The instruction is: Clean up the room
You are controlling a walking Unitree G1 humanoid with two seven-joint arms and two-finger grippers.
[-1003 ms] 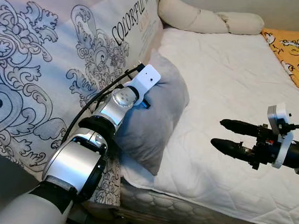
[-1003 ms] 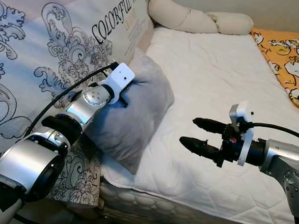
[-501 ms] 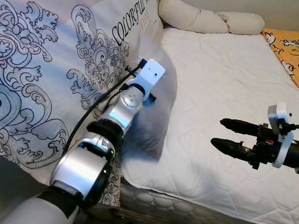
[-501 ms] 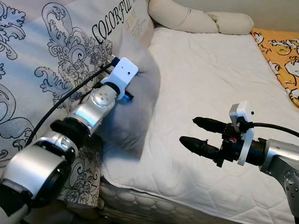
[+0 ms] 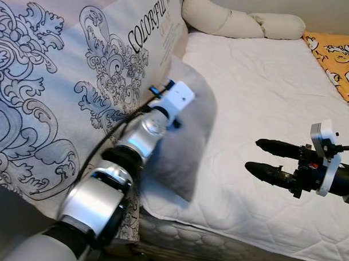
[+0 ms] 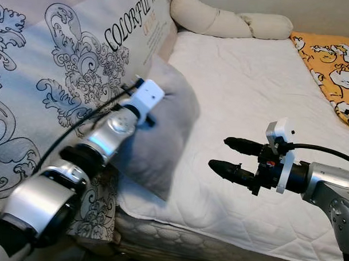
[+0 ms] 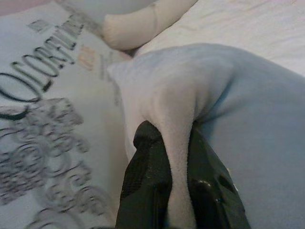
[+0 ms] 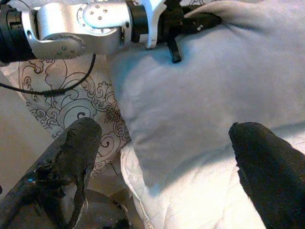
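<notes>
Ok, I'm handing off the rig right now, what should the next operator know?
Left gripper: shut on a fold of the grey pillow, at the bed's left edge beside the patterned quilt.
Right gripper: open, empty, hovering over the white mattress.
Done: pillow grasped.
Left: place the pillow, probably up by the cream bolster; the yellow blanket lies at the far right.

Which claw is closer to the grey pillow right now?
Left. The left claw is shut on a fold of the grey pillow. The right claw hangs open over the white mattress, apart from the pillow.
</notes>
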